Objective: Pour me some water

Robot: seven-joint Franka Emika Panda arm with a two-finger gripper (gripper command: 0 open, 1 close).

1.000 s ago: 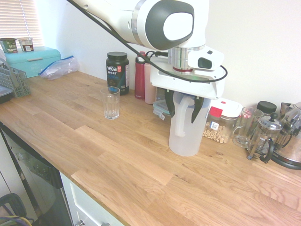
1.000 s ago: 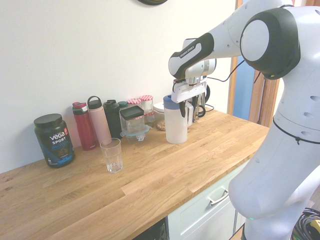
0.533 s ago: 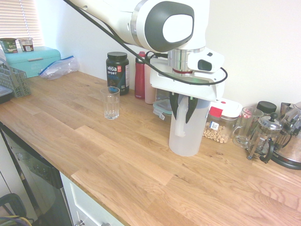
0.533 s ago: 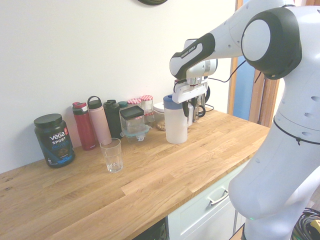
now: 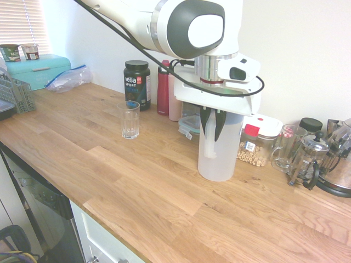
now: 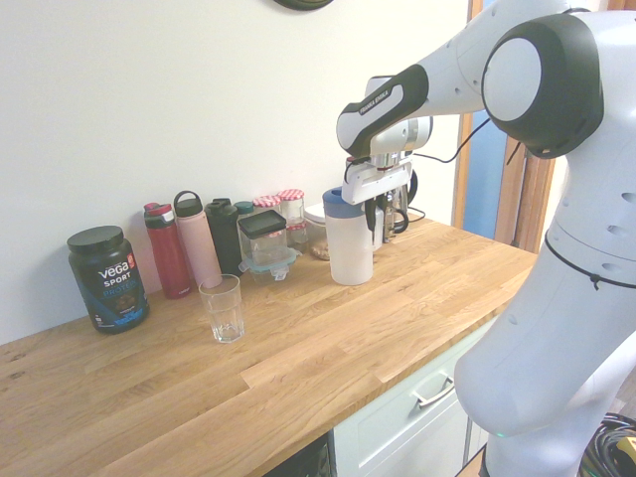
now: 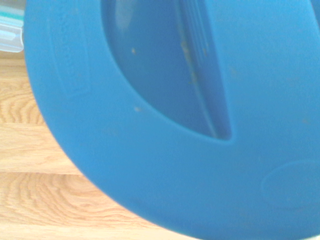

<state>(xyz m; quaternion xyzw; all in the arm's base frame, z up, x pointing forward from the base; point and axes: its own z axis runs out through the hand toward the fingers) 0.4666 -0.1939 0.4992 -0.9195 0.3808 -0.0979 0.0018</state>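
Fingers are drawing together since the earlier frames, and the gripper (image 5: 210,136) is now closing firmly on the white handle (image 5: 210,150) of the jug (image 5: 223,163); the jug is barely shifting. It is standing upright, long axis vertical, directly below the wrist, with its body just beside the fingers and its handle facing the arm. The blue lid (image 7: 150,165) is filling most of the wrist view. The water level is not showing clearly.

The drinking glass (image 5: 130,121) is standing upright, well apart from the jug, toward the black tub (image 5: 137,86). The next move is probably calling for a lift, then a carry that way before tilting; a loose grip could be letting the jug swing.

Both are resting on the wooden countertop (image 5: 137,192), kitchen setting. Bottles and jars are lining the wall side; a French press (image 5: 308,159) is sitting past the cereal jar (image 5: 253,152).
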